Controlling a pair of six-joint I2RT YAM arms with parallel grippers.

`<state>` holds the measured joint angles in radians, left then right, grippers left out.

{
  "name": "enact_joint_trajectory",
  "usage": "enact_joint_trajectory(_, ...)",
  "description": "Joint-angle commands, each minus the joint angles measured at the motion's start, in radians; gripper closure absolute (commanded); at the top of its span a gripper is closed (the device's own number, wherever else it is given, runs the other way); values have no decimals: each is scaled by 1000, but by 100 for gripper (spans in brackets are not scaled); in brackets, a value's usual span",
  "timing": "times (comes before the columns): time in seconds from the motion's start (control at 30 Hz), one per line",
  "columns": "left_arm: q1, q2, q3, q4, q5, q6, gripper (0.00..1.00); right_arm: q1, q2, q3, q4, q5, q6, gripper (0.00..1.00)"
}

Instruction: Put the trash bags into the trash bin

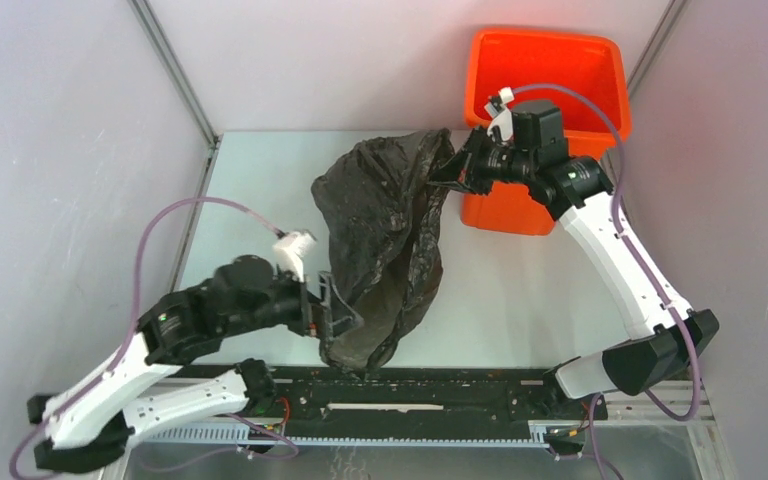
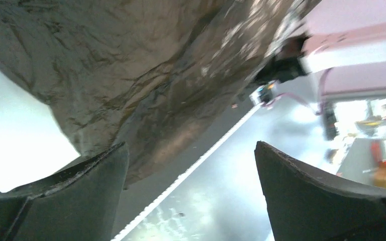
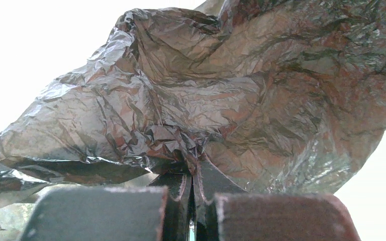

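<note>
Over the counter (image 1: 520,300), the trash bag (image 1: 385,240) hangs left of the trash bin (image 1: 505,212). Right gripper (image 1: 450,170) jaws pinch its top edge; left gripper (image 1: 345,315) jaws stand spread beside its lower folds. Raise it above the trash bin before traversing.

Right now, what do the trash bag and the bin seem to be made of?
Trash bag: thin black plastic film, glossy; fine crinkles, bright glints and light showing through it, bunched where the right tool pinches it. Trash bin: likely rigid moulded plastic, bright orange, smooth; it holds straight walls and a thick rim.
</note>
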<state>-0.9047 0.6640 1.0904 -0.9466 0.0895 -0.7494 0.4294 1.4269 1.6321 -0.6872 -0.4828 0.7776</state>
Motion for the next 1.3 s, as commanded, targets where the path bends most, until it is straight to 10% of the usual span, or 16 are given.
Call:
enact_joint_trajectory(0.0, -178, 105, -62, 24, -329, 75, 0, -29, -2, 74, 44, -99, 35, 100)
enact_joint_trajectory(0.2, -186, 259, -150, 134, -387, 73, 7, -29, -24, 50, 40, -101, 37, 100)
enact_joint_trajectory(0.33, -83, 213, -132, 6, -472, -7, 74, -22, -86, -22, -8, -75, -22, 100)
enact_joint_trajectory(0.43, 37, 88, -112, -33, -504, 3, 99, -2, -168, -187, -22, -30, -67, 100)
enact_joint_trajectory(0.7, 485, 184, 190, 79, -227, 98, 100, 125, -72, -198, -44, 113, -165, 100)
enact_joint_trajectory(0.97, 588, 503, 1185, 109, -24, 142, 100, 261, 229, 830, -391, 235, -309, 100)
enact_joint_trajectory(1.07, 583, 389, 974, 200, 31, 90, 100, 325, 144, 738, -293, 234, -317, 100)
enact_joint_trajectory(1.27, 591, 53, 212, 145, -61, 5, 100, 299, -101, -94, 35, 124, -123, 100)
